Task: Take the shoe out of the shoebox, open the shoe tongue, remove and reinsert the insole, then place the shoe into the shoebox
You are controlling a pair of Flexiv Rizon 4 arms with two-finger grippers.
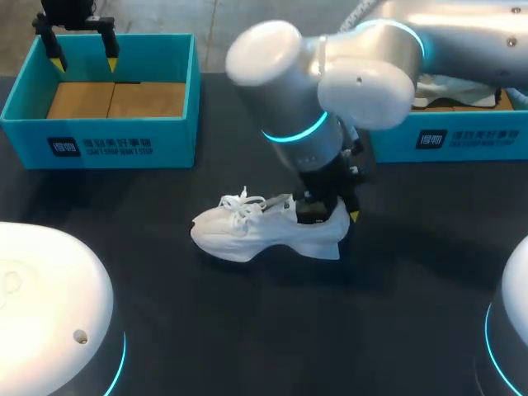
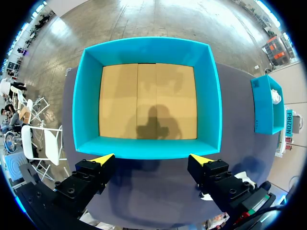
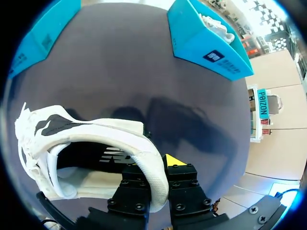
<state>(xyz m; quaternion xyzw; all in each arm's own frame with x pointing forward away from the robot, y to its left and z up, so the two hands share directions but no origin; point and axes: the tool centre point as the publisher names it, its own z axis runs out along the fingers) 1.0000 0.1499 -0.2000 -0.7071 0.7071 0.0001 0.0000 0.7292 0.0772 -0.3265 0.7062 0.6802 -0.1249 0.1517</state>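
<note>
White shoe (image 1: 268,227) is held just above the centre of the dark surface (image 1: 272,330), toe to the left, heel to the right, laces loose over the tongue. It is outside both boxes.

Right arm: enters from the right and reaches down to the heel. The right fingers (image 1: 334,206) are closed on the heel collar, one finger inside the shoe opening and one outside behind the heel. The right wrist view shows the padded collar running between them, with both pressed against it.

Left arm: at the far left. The left fingers (image 1: 109,43) are spread wide and hold nothing. They hang above the teal shoebox (image 1: 99,140), whose brown cardboard floor is bare.

A second teal box (image 1: 462,140) stands at the far right, with white contents that cannot be identified.
</note>
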